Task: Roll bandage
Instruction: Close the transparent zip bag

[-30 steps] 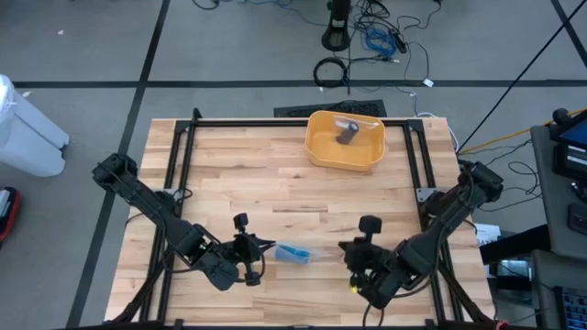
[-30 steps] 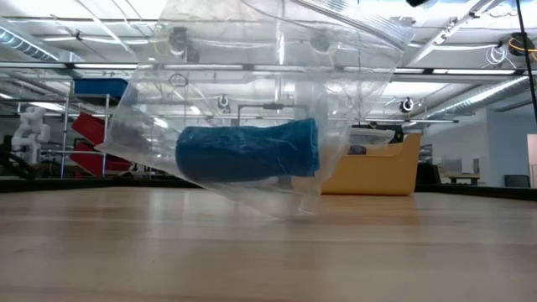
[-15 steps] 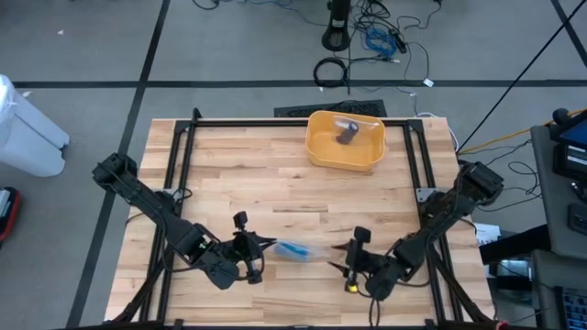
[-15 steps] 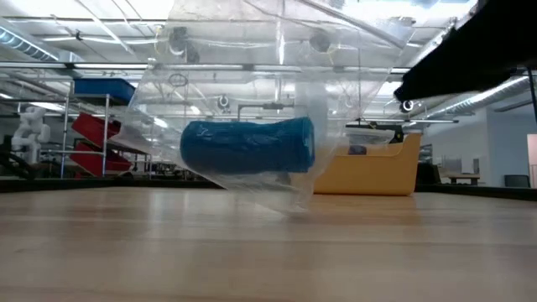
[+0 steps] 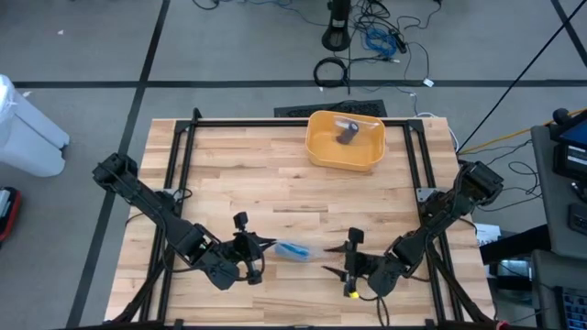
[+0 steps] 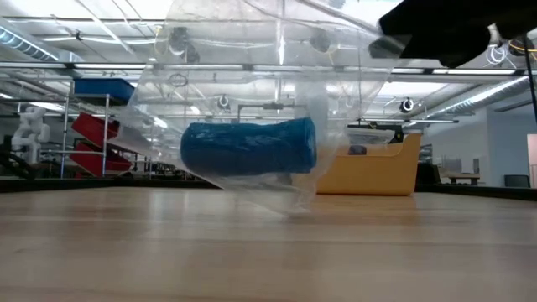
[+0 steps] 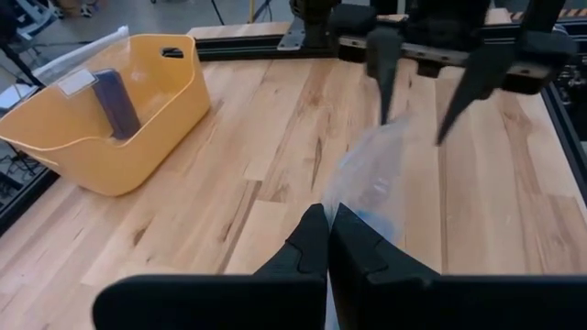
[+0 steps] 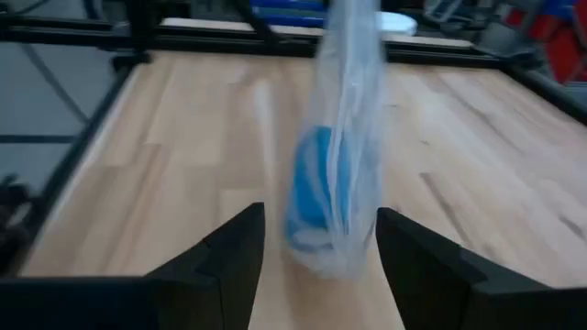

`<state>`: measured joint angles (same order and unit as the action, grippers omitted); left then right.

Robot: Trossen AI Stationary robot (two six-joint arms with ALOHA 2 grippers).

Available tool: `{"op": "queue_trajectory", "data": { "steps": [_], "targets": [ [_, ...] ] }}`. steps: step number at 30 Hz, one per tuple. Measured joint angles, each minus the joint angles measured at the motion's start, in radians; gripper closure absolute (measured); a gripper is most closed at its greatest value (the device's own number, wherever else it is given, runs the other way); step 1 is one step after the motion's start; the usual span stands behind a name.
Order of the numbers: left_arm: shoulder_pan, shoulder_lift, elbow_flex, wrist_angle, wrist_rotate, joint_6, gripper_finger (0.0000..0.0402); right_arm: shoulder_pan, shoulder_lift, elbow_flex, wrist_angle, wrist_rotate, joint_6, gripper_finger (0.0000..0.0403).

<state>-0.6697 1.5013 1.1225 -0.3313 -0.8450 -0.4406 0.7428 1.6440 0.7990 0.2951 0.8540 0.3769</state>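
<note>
Bandage roll (image 6: 248,148), blue, sits inside a clear plastic bag (image 6: 252,109) that I have hanging just above the wooden table (image 5: 275,183), with only the bag's low corner close to the boards. My left gripper (image 5: 263,245) has its fingers pinched together on the bag's edge, so the bag stretches out from its tips toward the other arm. My right gripper (image 5: 332,259) faces it from the opposite side, fingers spread apart, and in its own wrist view the bag (image 8: 341,137) with the blue roll (image 8: 314,188) hangs right in front of the gap between them; I see no contact there. Beyond both grippers, well apart from them at the far edge of the table, stands a yellow bin (image 5: 345,141) holding a dark object (image 5: 347,136).
</note>
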Motion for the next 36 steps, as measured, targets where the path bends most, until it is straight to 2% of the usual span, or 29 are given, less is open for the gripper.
{"op": "queue_trajectory", "data": {
  "steps": [3, 5, 8, 9, 15, 20, 23, 29, 33, 36],
  "targets": [
    [0.000, 0.000, 0.000, 0.000, 0.003, -0.001, 0.0401, -0.025, 0.000, 0.000, 0.015, 0.003, -0.002, 0.0238],
    [0.000, 0.000, 0.000, 0.000, 0.003, -0.017, 0.0401, -0.046, 0.000, 0.000, 0.012, -0.042, 0.000, 0.0284],
    [0.001, 0.000, 0.000, 0.000, 0.003, -0.026, 0.0401, -0.075, 0.000, 0.000, 0.004, -0.133, -0.006, 0.0375],
    [0.001, 0.000, 0.000, 0.000, 0.003, -0.026, 0.0401, -0.081, 0.000, 0.000, 0.005, -0.144, -0.014, 0.0388],
    [0.001, 0.000, 0.000, 0.000, 0.041, -0.025, 0.0401, -0.101, -0.023, 0.000, -0.014, -0.152, -0.032, 0.0402],
    [0.001, 0.000, 0.000, 0.001, 0.178, -0.018, 0.0401, -0.101, -0.136, 0.000, -0.169, -0.209, -0.005, 0.0403],
    [0.001, 0.000, 0.000, 0.004, 0.188, -0.018, 0.0392, -0.101, -0.220, 0.000, -0.245, -0.284, 0.003, 0.0403],
    [0.008, 0.006, 0.000, 0.054, 0.193, 0.051, 0.0339, -0.138, -0.299, 0.000, -0.363, -0.507, 0.018, 0.0403],
    [0.034, 0.044, 0.000, 0.150, 0.262, 0.141, 0.0291, -0.167, -0.279, 0.000, -0.400, -0.558, 0.048, 0.0403],
    [0.059, 0.077, 0.000, 0.226, 0.274, 0.207, 0.0253, -0.174, -0.259, 0.000, -0.398, -0.570, 0.041, 0.0403]
  ]
}}
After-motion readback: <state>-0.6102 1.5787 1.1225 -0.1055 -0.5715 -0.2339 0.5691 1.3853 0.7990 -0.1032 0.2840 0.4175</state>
